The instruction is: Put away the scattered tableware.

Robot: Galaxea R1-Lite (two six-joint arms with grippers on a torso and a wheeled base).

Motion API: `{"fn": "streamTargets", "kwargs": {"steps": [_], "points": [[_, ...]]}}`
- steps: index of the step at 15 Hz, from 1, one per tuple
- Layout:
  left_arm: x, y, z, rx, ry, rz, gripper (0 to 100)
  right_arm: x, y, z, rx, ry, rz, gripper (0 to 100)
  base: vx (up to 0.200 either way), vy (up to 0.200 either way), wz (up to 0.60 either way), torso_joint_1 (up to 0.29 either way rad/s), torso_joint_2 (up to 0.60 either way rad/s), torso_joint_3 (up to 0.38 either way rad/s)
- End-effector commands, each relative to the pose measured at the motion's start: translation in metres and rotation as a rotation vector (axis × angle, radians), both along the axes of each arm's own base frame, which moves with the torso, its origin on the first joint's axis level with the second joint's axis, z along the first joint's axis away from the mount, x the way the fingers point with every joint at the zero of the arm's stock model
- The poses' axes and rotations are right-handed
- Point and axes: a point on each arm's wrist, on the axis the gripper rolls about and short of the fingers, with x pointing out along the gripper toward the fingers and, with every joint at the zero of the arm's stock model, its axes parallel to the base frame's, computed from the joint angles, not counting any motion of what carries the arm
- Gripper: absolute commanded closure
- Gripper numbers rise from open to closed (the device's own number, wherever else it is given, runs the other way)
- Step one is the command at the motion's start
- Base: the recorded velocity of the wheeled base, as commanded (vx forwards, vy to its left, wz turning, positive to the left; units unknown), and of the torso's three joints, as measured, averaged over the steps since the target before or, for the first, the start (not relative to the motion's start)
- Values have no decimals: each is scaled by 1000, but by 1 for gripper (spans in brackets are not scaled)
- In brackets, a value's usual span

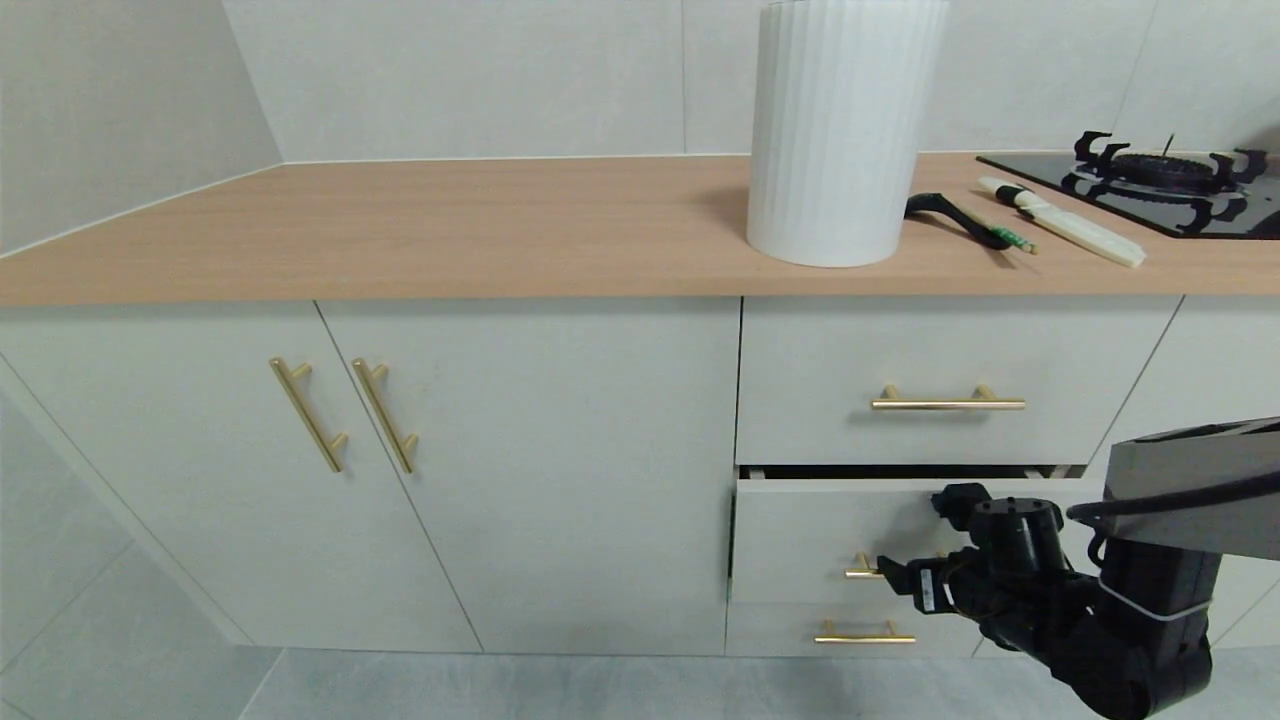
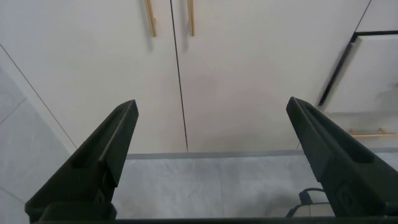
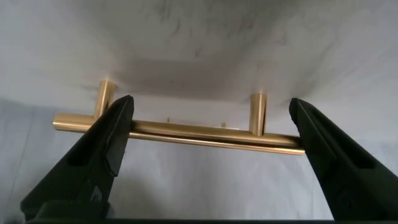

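right tool [image 3: 209,104] spread wide at drawer handle [image 3: 186,132]; left tool [image 2: 211,104] also wide, facing cupboard doors [image 2: 249,74].

drawer [image 1: 800,540] barely ajar, slim gap [image 1: 900,471] above

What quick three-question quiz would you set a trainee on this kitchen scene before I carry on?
1. True or false: the pale middle drawer under the wooden countertop is fully shut.
2. The left gripper is: A open; B shut on a spoon; C shut on a door handle.
3. Fill in: the right gripper has its open fingers either side of the middle drawer's gold bar ___.
Key: 1 false, a dark gap shows along its top; 2 A; 3 handle.
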Motion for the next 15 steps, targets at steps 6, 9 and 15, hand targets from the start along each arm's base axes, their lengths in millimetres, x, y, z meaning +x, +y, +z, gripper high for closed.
{"fn": "streamTargets", "kwargs": {"steps": [6, 9, 15], "points": [[0, 0, 0, 0, 0, 0, 0, -75, -6, 161, 17, -97, 73, 0, 0, 0, 0, 0, 0, 0], [0, 0, 0, 0, 0, 0, 0, -92, -9, 198, 45, -199, 78, 0, 0, 0, 0, 0, 0, 0], [0, 0, 0, 0, 0, 0, 0, -60, 2, 156, 21, -104, 69, 0, 0, 0, 0, 0, 0, 0]]}}
